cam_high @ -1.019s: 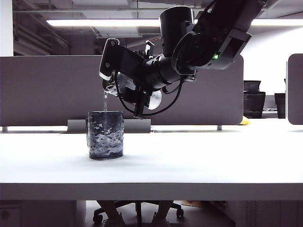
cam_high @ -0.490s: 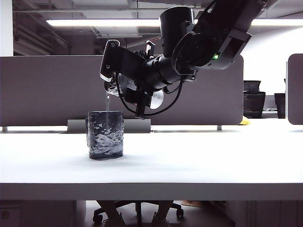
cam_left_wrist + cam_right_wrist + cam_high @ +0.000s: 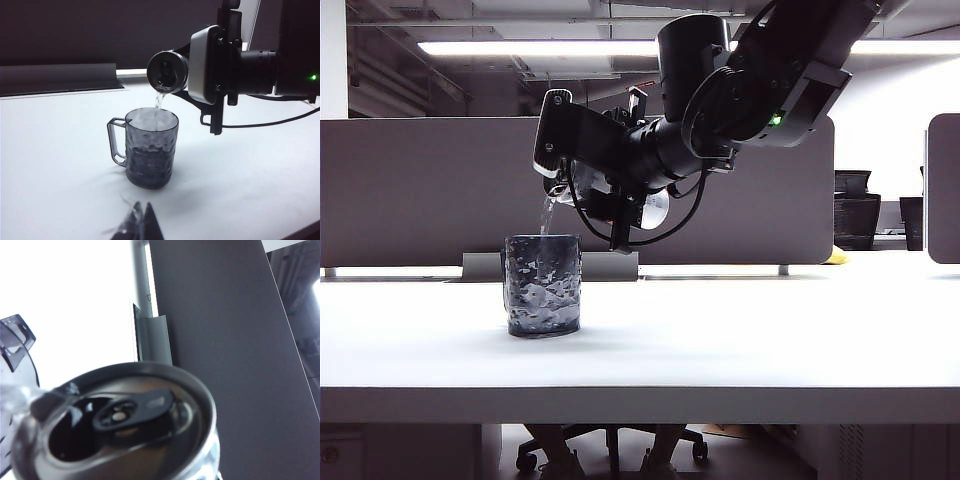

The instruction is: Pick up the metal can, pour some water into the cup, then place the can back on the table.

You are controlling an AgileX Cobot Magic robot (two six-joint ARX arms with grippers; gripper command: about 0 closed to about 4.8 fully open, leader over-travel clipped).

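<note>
one thin stream of water [image 3: 159,102] could miss the cup [image 3: 542,285] if the right claw [image 3: 582,170], clamped on the can [image 3: 167,71], wobbles; left claw [image 3: 139,227] looks pinched together, empty, well above the desk [image 3: 740,330].

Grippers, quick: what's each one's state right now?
Right gripper: shut on the metal can, tipped over the cup, pouring.
Left gripper: well above the table, looks closed, holding nothing.

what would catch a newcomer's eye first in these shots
The right tool holds a metal can tipped over above the cup, water streaming into it. The cup stands left of centre on the white table. The left tool waits shut, nearer the camera.
</note>
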